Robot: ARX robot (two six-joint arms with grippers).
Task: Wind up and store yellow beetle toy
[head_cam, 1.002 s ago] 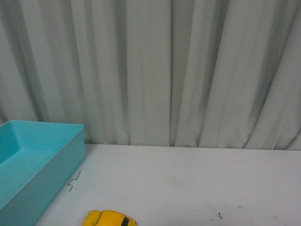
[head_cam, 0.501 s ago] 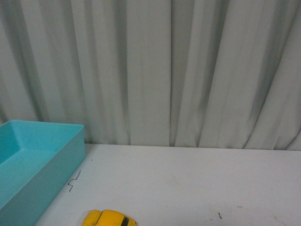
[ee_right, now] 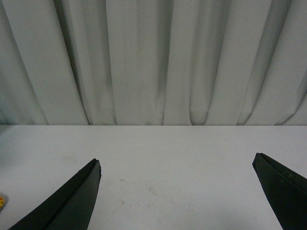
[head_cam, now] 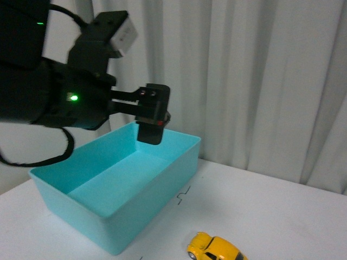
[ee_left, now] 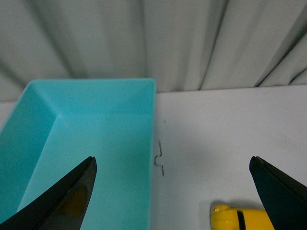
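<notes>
Front view first: the left hand (head_cam: 150, 132) hangs on its black arm above the far end of a turquoise bin (head_cam: 81, 208), fingers pointing down; from this side I can't tell how wide they stand. The yellow toy car (head_cam: 217, 248) sits on its wheels on the white tabletop (head_cam: 282, 216) at the bottom edge, outside the bin and off its near corner, well apart from the hand. A small black squiggle (head_cam: 184, 195) marks the tabletop just beside the bin wall, and a pale curtain (head_cam: 244, 81) closes off the back.

On the left wrist view, both dark fingers sit far out at the edges, spread wide and gripping nothing, bin and squiggle between them, the car only half in frame.

On the right wrist view, the right hand (ee_right: 176, 163) is just as wide, with bare tabletop and curtain ahead; a yellow sliver peeks in at the edge.
</notes>
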